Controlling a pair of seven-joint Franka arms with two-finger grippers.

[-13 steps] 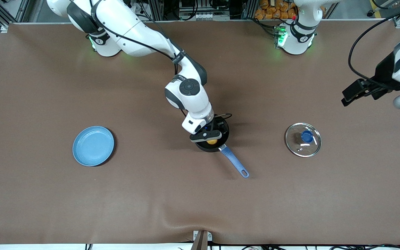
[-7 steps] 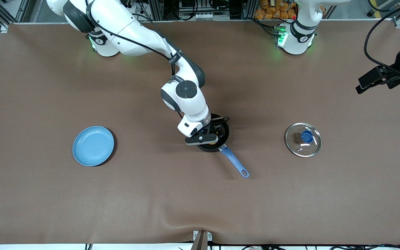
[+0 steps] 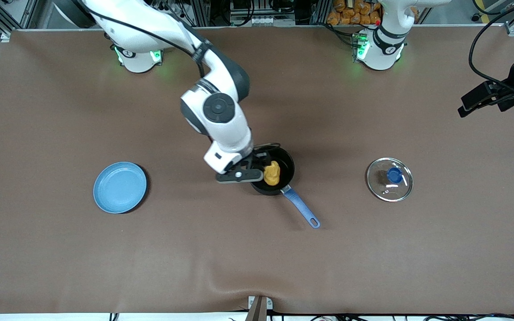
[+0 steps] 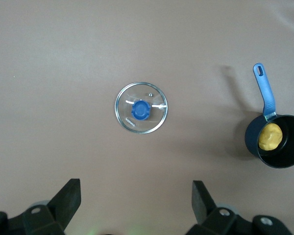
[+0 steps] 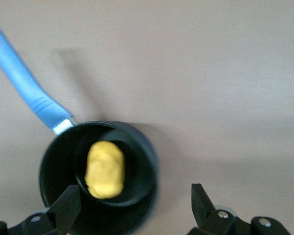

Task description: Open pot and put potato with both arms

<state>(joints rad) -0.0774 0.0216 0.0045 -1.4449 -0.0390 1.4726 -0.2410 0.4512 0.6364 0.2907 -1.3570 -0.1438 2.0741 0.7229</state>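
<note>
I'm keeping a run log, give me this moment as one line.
potato: in pot | lid: on table, off | right gripper: open, over pot | left gripper: open, above lid

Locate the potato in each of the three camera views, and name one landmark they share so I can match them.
Front view: the potato lies inside the pot, beside the right gripper.
Left wrist view: the potato sits in the pot near the picture's edge, apart from the lid.
Right wrist view: the potato lies mid-pot, close below the camera.
Shared landmark: the pot's blue handle.
</note>
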